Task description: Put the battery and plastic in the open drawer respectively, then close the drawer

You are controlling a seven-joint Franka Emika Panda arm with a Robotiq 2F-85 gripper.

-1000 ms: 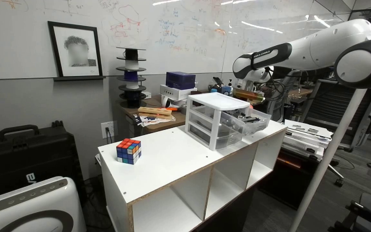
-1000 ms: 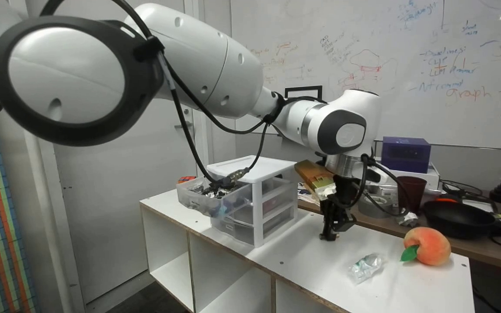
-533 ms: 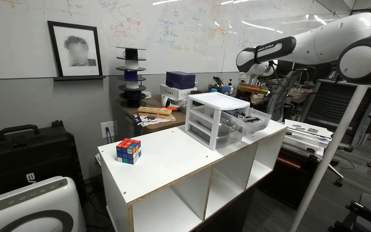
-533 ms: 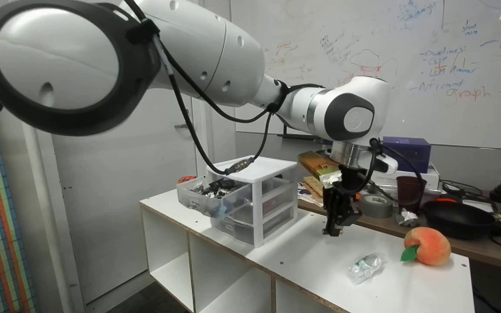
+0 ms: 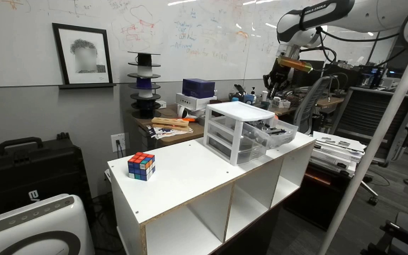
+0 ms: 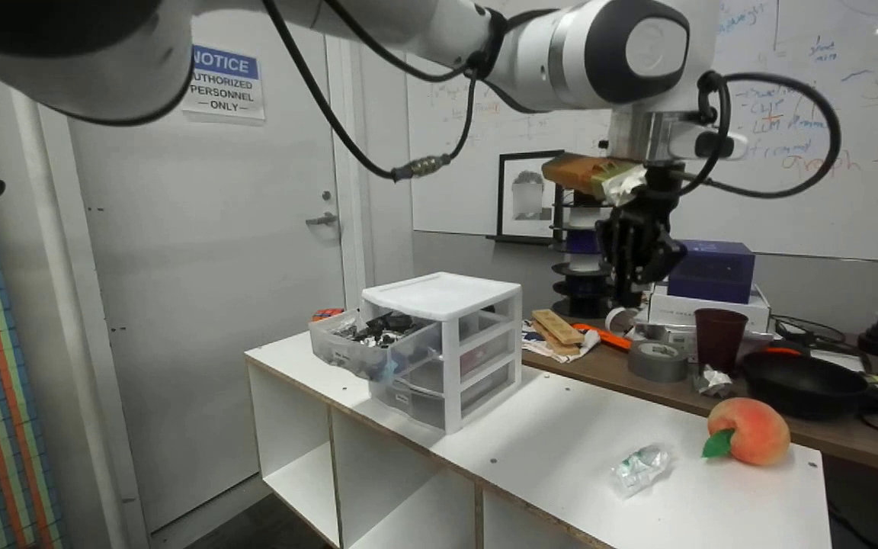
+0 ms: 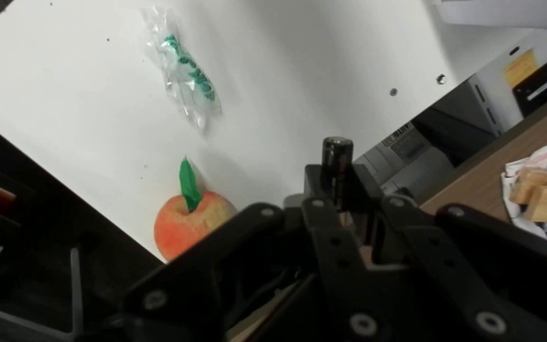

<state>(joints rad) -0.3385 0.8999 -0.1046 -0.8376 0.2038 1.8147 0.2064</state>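
One battery [image 7: 337, 151]: clamped in my jaws, now raised well above the white shelf [image 6: 546, 450], so I judge it ready to carry; one open drawer [image 6: 351, 358]: nine o'clock from them in an exterior view; one plastic wrapper [image 6: 642, 469]: six o'clock, next in line

A scribbled whiteboard [image 6: 850, 221] spread behind the hand [image 7: 340, 181], a white shelf [image 6: 546, 450] stood lower, and a grey door [image 6: 218, 267] well apart.
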